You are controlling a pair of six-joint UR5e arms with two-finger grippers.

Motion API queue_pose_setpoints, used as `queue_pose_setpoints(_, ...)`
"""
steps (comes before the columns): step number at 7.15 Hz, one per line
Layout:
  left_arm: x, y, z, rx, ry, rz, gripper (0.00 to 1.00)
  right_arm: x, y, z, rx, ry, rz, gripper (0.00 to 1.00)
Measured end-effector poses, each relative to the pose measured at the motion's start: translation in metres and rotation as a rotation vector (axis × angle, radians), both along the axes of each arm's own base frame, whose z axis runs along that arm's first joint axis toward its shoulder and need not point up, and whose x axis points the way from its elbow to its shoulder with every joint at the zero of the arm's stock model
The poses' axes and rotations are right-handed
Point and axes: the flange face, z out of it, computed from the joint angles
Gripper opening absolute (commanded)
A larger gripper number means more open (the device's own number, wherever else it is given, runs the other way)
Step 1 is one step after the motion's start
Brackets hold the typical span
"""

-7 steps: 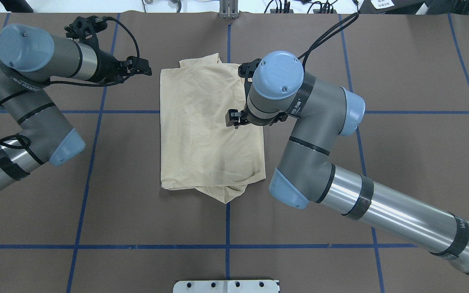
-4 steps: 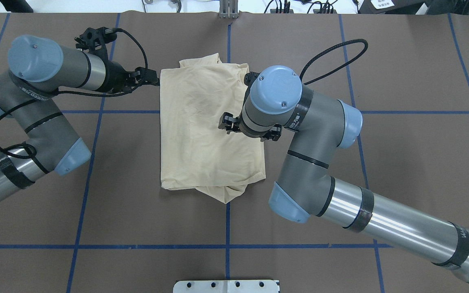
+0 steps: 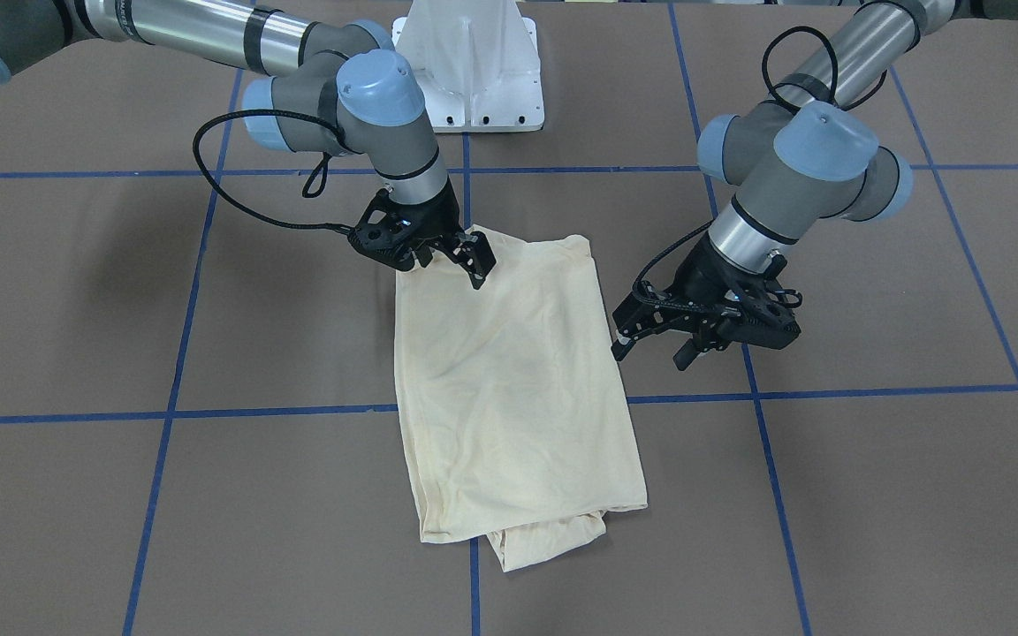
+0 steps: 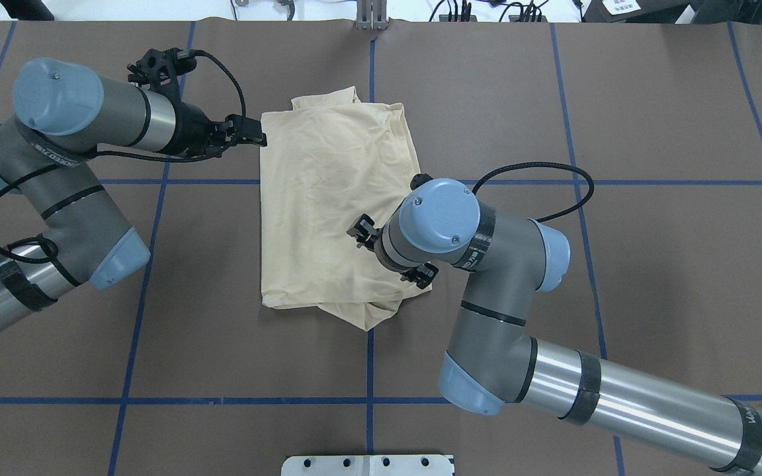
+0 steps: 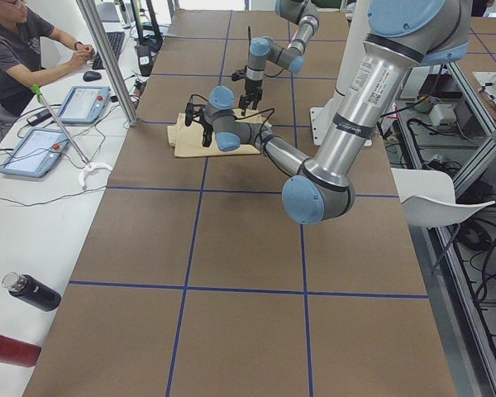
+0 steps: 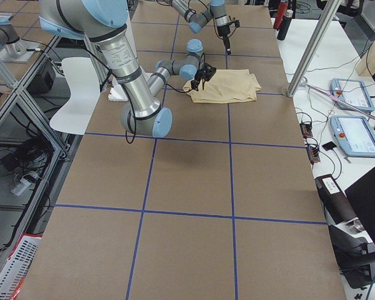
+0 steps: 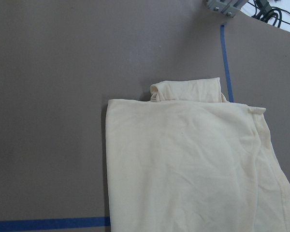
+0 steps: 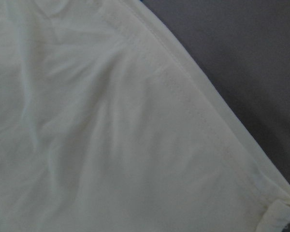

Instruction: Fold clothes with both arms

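Observation:
The clothes are one pale cream shirt (image 4: 328, 198), folded into a long rectangle on the brown table, plain side up, with a sleeve end poking out at the far edge (image 7: 186, 90). My left gripper (image 4: 258, 137) is open and tilted above the table, its tips at the shirt's far left edge (image 3: 650, 346). My right gripper (image 3: 474, 261) points down, open, over the shirt's near right corner. In the overhead view the wrist hides most of it. The right wrist view is filled by cloth and a stitched hem (image 8: 193, 111).
The white pedestal base (image 3: 469, 71) stands at the robot's side of the table. Blue tape lines (image 4: 369, 400) grid the brown surface. Off the table's far side a person (image 5: 16, 50) sits at a desk with tablets (image 5: 33, 149), and a metal pole (image 6: 309, 50) rises there.
The right arm has swung from the shirt's far right edge back toward the robot to its near right corner. The left gripper has moved right up to the shirt's far left edge.

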Motion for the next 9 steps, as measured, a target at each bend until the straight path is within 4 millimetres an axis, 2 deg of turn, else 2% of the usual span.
queue_pose_setpoints(4,-0.002,0.002,-0.004,0.004,0.005,-0.001,1.0,-0.018,0.02,0.005,-0.082,0.084,0.021,0.99)
queue_pose_setpoints(9,-0.001,0.001,-0.003,0.004,0.002,-0.001,1.0,-0.027,0.025,0.013,-0.088,0.107,0.017,0.99)
